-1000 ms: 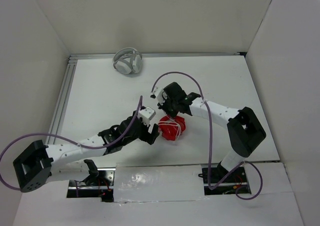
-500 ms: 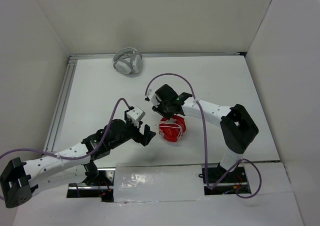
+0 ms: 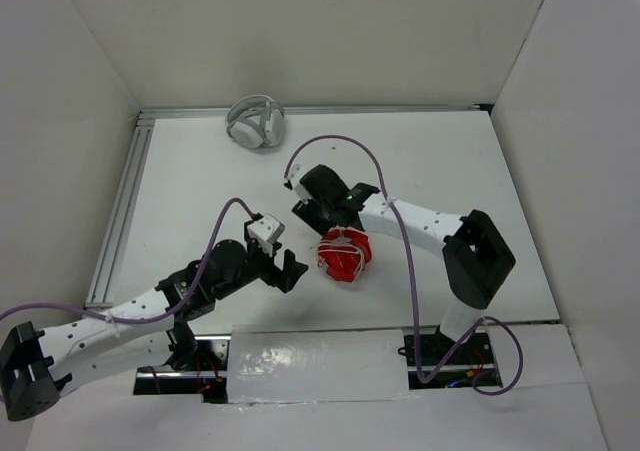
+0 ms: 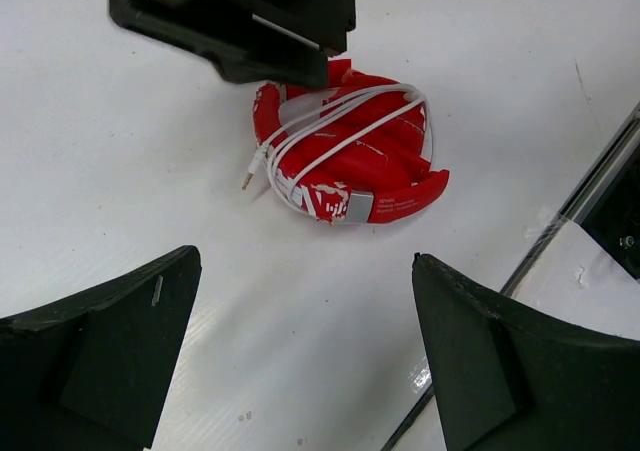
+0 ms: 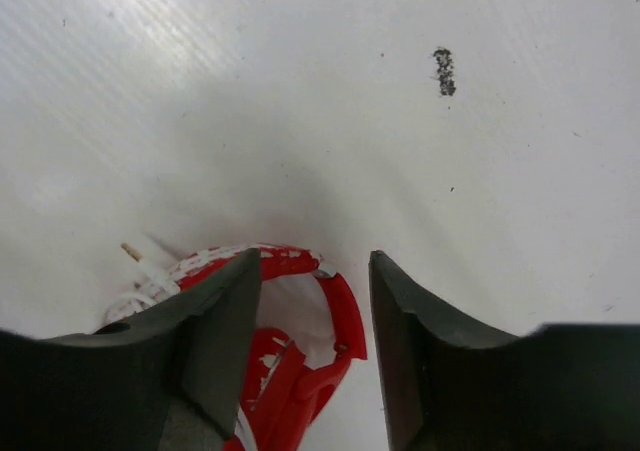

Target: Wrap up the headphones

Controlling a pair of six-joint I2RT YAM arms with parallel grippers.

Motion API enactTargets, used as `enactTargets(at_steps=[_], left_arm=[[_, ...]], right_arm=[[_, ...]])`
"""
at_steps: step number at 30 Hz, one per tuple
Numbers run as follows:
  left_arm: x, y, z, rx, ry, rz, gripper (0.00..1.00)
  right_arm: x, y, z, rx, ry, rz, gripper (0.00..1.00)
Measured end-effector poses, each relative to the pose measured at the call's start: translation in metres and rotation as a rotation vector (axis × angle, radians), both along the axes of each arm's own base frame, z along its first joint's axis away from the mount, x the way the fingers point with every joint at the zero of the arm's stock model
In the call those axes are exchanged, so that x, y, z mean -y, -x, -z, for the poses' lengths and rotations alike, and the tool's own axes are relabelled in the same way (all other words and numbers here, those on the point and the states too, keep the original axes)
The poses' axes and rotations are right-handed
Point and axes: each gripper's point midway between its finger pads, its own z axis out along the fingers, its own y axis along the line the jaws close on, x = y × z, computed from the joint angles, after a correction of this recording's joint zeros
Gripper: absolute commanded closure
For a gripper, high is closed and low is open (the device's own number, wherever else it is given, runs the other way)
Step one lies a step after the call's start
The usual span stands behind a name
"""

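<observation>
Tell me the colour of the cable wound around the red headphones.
White. The cable shows best in the left wrist view, looped over the headphones.

Across from me, a pair of white-grey headphones (image 3: 256, 123) lay folded at the far edge of the white table (image 3: 200, 201), toward its far left corner and right against the back wall (image 3: 300, 31). A ribbed metal rail (image 3: 122, 211) ran along the table's left edge. I saw a small dark smudge (image 5: 444, 71) on the bare surface.

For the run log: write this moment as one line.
headphones: folded, cable wound round, on table | left claw: open, clear | right claw: open above headphones
</observation>
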Motion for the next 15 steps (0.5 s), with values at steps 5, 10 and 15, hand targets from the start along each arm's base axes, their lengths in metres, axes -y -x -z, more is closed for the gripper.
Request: enactTargets(at_steps=[5, 10, 15], left_arm=[[-0.005, 0.001, 0.0, -0.018, 0.007, -0.025, 0.01], [-0.017, 0.003, -0.009, -0.06, 0.017, -0.086, 0.01], [-0.029, 0.003, -0.043, -0.101, 0.09, -0.173, 0.01]], right_arm=[[-0.003, -0.012, -0.02, 0.032, -0.073, 0.079, 0.0], [0.004, -0.03, -0.078, 0.091, -0.308, 0.229, 0.0], [0.08, -0.041, -0.18, 0.23, -0.707, 0.518, 0.0]])
